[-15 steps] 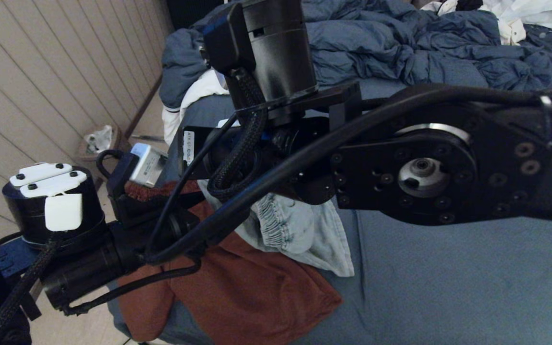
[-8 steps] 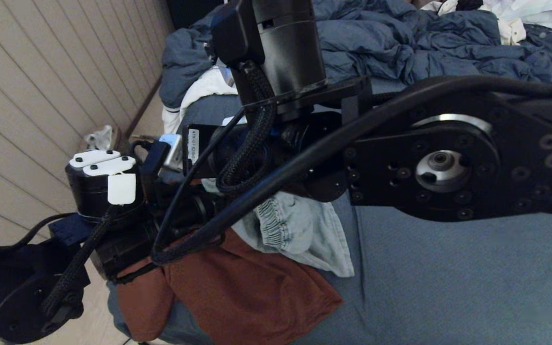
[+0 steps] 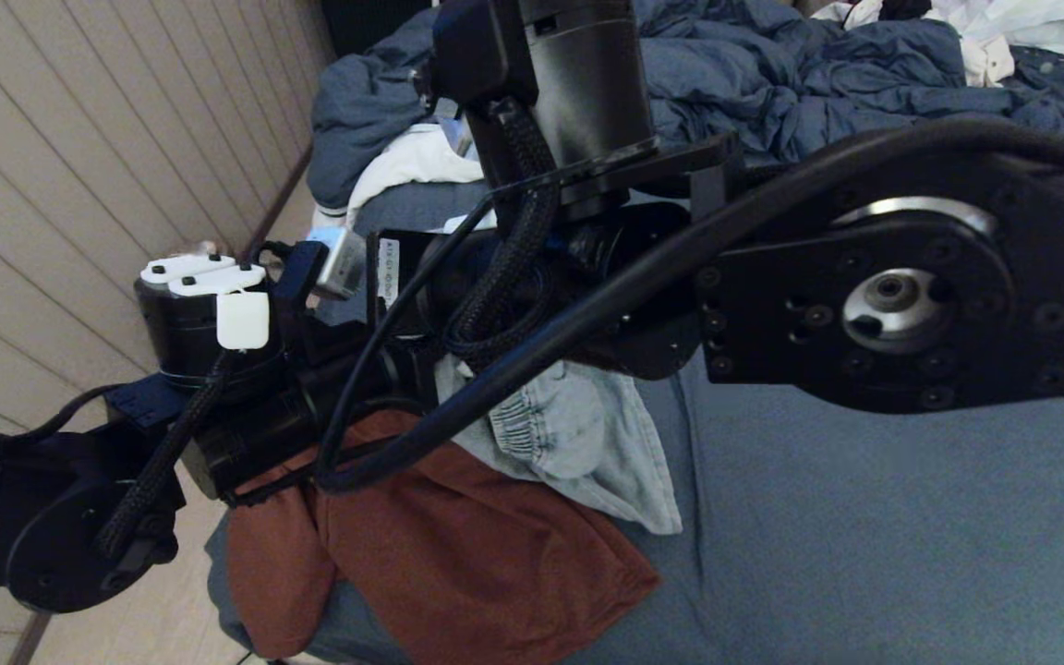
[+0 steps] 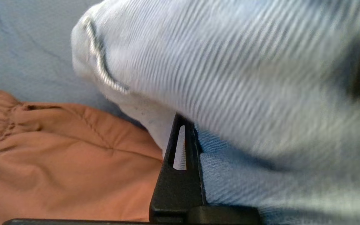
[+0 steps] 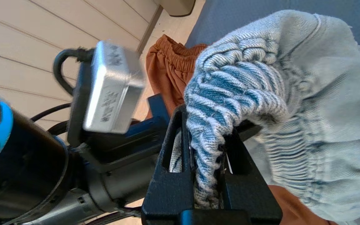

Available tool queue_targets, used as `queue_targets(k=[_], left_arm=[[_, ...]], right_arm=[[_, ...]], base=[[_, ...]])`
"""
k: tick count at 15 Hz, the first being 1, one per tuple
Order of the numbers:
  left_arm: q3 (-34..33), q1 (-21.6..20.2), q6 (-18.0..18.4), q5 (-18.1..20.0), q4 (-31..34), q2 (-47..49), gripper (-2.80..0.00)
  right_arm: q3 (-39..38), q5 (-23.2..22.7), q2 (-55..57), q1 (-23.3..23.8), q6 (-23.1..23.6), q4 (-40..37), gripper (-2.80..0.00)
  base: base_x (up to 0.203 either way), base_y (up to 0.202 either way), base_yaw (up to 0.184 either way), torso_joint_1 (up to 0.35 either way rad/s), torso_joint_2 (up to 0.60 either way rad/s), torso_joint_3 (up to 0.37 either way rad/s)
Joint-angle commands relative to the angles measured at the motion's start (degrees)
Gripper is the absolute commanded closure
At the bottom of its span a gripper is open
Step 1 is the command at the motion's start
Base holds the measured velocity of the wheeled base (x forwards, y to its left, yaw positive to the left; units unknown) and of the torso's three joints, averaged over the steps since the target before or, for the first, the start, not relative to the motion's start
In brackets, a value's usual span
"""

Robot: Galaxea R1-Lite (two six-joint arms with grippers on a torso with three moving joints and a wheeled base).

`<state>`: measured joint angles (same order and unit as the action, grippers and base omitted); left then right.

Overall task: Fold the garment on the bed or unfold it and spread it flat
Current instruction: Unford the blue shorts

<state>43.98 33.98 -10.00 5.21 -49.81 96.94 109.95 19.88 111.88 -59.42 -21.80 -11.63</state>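
Head view shows the light-blue denim garment (image 3: 578,443) bunched near the left edge of the bed (image 3: 864,554), lying partly over a rust-orange garment (image 3: 458,554) that spreads toward the bed's near corner. Its gathered elastic waistband (image 5: 230,103) is lifted off the sheet, and both arms crowd over it.

In the right wrist view, the right gripper (image 5: 209,175) is clamped on that waistband, the ribbed elastic pinched between its two black fingers. In the left wrist view, the left gripper (image 4: 183,175) has its jaws closed together, with pale denim draped against and over one finger (image 4: 180,184); whether any cloth is actually caught between them I cannot tell from this angle.

The two hands sit just beside each other at the garment's upper end, the left arm's wrist camera (image 5: 111,87) close to the right fingers. From there the rest of the denim trails down and toward the middle of the bed. Spreading it likely turns on drawing the hands apart along the waistband, away from the orange cloth beneath.

Beyond, the rumpled dark blue duvet (image 3: 818,83) is heaped at the far end.
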Motion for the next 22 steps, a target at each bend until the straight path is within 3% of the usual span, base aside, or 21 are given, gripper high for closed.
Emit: queue_targets(k=[1,6,7,14,20,22], left_arm=[[-1.24,-0.38,-0.11,0.04,-0.29,-1.98,0.0],[-2.94,-0.4,-0.2,0.16,-0.29,-3.16,0.0],[-3.11,-0.4,-0.2,0.16,-0.29,-3.16,0.0],[-3.22,-0.4,-0.77,-0.02,-0.29,-3.42,0.0],[-2.96,-0.84,-1.86,-0.11,0.21,-2.91,0.0],[-2.84,-0.93,-2.31,-0.2,0.33,-2.81,0.0]], right_arm=[[0.03,0.16,-0.77,0.19,-0.03,-0.19,0.0],[0.07,0.25,-1.49,1.58,0.03,-3.74,0.0],[0.09,0.25,-1.46,1.58,0.12,-3.75,-2.8],[-1.95,0.25,-5.67,1.72,0.44,-3.79,-2.8],[-29.44,-0.37,-17.76,6.23,0.01,-2.27,-2.8],[-37.63,-0.37,-19.74,6.74,-0.11,3.61,-2.8]], base=[[0.0,0.0,0.0,0.0,0.0,0.0],[0.0,0.0,0.0,0.0,0.0,0.0],[0.0,0.0,0.0,0.0,0.0,0.0],[0.0,0.0,0.0,0.0,0.0,0.0],[0.0,0.0,0.0,0.0,0.0,0.0],[0.0,0.0,0.0,0.0,0.0,0.0]])
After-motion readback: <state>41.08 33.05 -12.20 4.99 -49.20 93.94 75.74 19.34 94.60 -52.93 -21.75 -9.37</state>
